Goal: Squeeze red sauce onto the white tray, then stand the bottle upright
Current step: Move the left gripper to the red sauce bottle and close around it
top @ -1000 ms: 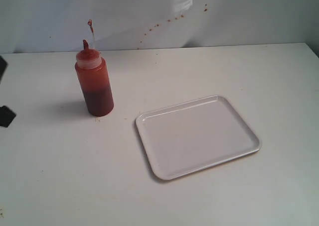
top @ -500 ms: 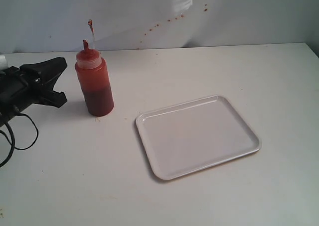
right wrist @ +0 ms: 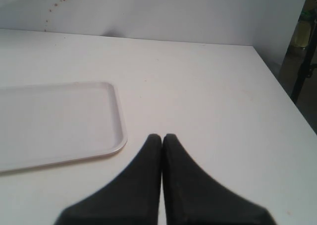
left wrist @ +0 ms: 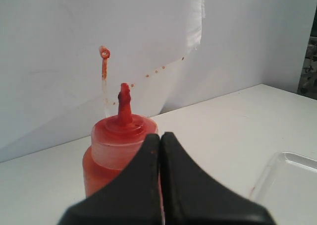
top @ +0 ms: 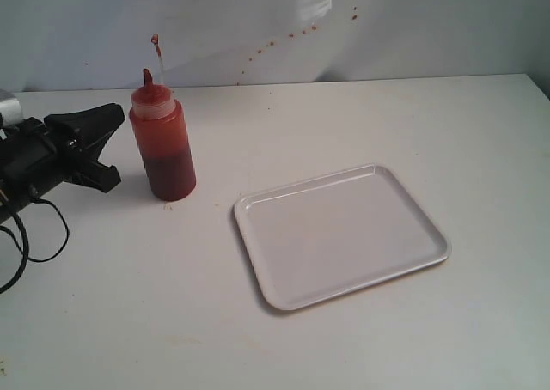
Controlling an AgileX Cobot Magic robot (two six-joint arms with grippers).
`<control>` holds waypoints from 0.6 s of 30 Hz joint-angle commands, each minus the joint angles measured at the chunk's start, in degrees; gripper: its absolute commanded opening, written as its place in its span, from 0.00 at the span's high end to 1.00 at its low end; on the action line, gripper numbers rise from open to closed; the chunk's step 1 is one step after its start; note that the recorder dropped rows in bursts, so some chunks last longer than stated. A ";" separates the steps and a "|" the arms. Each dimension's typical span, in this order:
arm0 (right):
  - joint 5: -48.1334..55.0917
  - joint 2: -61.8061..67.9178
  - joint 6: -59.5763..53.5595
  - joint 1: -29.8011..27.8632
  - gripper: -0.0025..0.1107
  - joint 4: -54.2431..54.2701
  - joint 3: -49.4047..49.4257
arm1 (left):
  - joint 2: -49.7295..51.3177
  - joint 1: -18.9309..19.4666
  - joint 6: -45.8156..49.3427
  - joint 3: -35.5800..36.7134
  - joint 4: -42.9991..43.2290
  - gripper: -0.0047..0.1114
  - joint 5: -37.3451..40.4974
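Since half a second ago, left gripper (left wrist: 160,136) has edged closer to the bottle (top: 163,145); jaws pressed together, holding nothing. Bottle stands on table (top: 387,124) left of the white tray (top: 344,235), long axis vertical, nozzle up. Right gripper (right wrist: 162,137) likewise closed, near tray corner.

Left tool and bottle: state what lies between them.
Nothing lies between them. The exterior view shows only a short stretch of bare table between the shut left tool and the upright bottle.

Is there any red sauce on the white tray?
No, the white tray is plain white all over in the exterior view, with no red spot anywhere on it.
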 commanded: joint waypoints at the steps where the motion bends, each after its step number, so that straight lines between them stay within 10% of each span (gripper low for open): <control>1: -0.07 -0.36 0.02 0.19 0.98 0.15 0.23 | 0.13 -0.29 0.14 -0.19 0.73 0.96 -0.95; 18: -0.07 -0.36 0.02 0.19 0.98 0.15 0.23 | 0.13 -0.29 0.28 -0.72 0.73 0.80 0.40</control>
